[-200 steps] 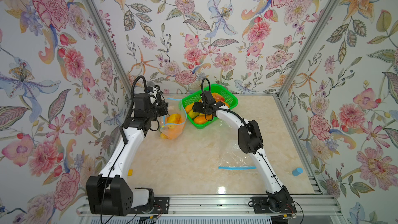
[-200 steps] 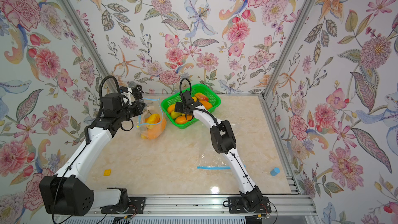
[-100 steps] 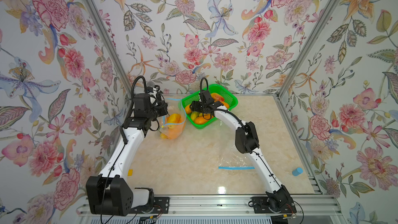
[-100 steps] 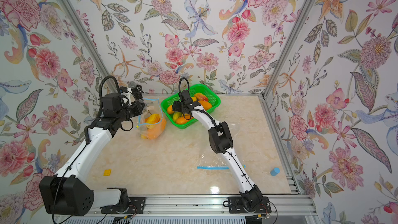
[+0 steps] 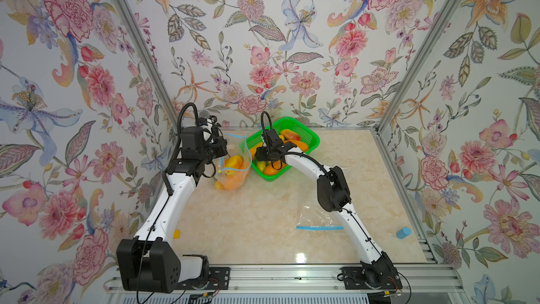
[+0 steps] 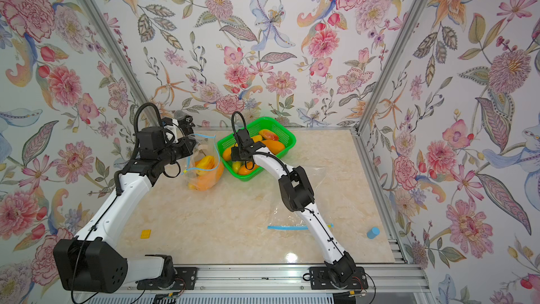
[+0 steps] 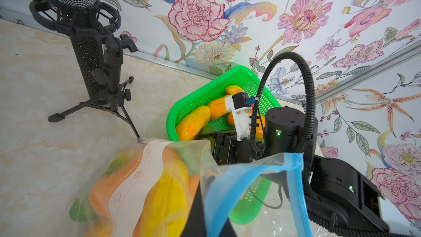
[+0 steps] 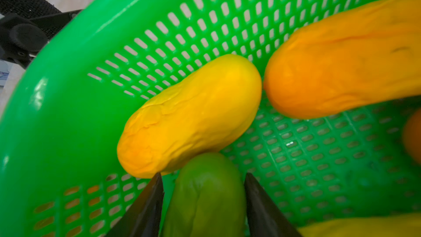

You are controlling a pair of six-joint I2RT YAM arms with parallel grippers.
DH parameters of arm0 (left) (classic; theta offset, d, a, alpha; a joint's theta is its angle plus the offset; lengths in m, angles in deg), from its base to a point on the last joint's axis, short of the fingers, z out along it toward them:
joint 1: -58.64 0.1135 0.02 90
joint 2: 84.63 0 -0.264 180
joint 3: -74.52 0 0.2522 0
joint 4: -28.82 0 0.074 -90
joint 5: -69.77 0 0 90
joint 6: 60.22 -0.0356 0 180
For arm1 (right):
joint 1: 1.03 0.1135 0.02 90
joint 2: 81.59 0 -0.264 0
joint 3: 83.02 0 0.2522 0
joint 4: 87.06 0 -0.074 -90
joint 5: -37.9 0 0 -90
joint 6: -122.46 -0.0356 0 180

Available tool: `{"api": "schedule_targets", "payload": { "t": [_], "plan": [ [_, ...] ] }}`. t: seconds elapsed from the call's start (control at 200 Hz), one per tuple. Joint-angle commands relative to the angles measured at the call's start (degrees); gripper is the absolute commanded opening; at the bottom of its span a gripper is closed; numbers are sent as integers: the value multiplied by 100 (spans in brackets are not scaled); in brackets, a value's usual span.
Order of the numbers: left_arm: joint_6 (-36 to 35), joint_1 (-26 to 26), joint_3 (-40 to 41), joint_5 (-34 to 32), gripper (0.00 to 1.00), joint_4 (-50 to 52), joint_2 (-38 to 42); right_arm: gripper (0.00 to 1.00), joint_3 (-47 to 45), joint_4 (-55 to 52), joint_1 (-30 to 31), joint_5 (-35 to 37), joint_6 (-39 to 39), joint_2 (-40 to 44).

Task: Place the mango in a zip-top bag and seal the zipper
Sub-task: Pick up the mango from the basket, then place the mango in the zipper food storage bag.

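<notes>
Looking down in both top views, the left gripper (image 5: pixel 223 144) pinches the rim of the zip-top bag (image 5: pixel 233 171), left of centre, beside the green basket (image 5: pixel 309 134). Left wrist view: the bag's blue zipper (image 7: pixel 250 172) gapes. Right wrist view, bottom centre: the right gripper (image 8: pixel 202 175) straddles a green mango (image 8: pixel 209 201), jaws parted, one side not touching.

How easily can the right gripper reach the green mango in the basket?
Probably yes: the right gripper is in the green basket, jaws either side of the green mango, nothing between.
</notes>
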Motion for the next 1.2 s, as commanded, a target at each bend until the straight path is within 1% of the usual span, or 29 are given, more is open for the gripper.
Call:
{"api": "schedule_targets", "payload": {
  "t": [0.0,0.075,0.105,0.175,0.26,0.315,0.395,0.46,0.515,0.575,0.641,0.656,0.691,0.731,0.806,0.861,0.916,1.006,1.091,1.191],
  "plan": [
    [-39,52,-75,-6,0,-31,119,46,-37,-406,49,93,261,96],
    [-42,55,-89,-16,0,-24,132,33,162,-413,53,89,245,134],
    [-41,53,-113,-12,0,-5,132,29,237,-407,52,98,233,191],
    [-5,56,-144,45,0,-6,129,26,421,-406,34,120,213,370],
    [75,43,-166,157,0,-52,141,24,472,-303,-5,186,264,759],
    [120,30,-170,203,0,-83,159,23,369,-133,-10,218,362,1084],
    [157,6,-177,200,0,-83,193,23,-66,409,-18,112,460,1648],
    [175,-29,-184,193,0,-83,240,23,-679,1121,-30,-109,457,2209],
    [184,-47,-198,183,0,-75,292,23,-1566,2065,-17,-393,460,2795],
    [193,-56,-214,136,0,-75,341,22,-2752,3399,-6,-736,338,3520],
    [185,-68,-263,90,0,-33,344,21,-4189,5381,38,-967,160,4303],
    [184,-68,-283,97,0,-27,346,22,-4490,5703,53,-1014,135,4454],
    [184,-71,-306,104,0,-22,328,23,-5038,6647,90,-1111,122,4737],
    [184,-75,-338,125,0,-13,304,23,-5383,7176,150,-1198,126,4925],
    [205,-90,-364,181,0,-21,281,24,-5681,7735,359,-1556,376,5052],
    [234,-98,-379,201,0,-39,282,24,-5741,7887,515,-1724,606,5019],
    [237,-100,-372,209,0,-56,306,24,-5755,8008,636,-1906,755,4903],
    [247,-101,-377,194,0,-51,335,24,-5729,8294,751,-2131,776,4636],
    [287,-100,-355,285,0,-88,356,25,-5575,8333,815,-2257,835,4382],
    [299,-104,-318,313,0,-90,396,30,-5374,8079,833,-2228,959,4096]
  ]
}}
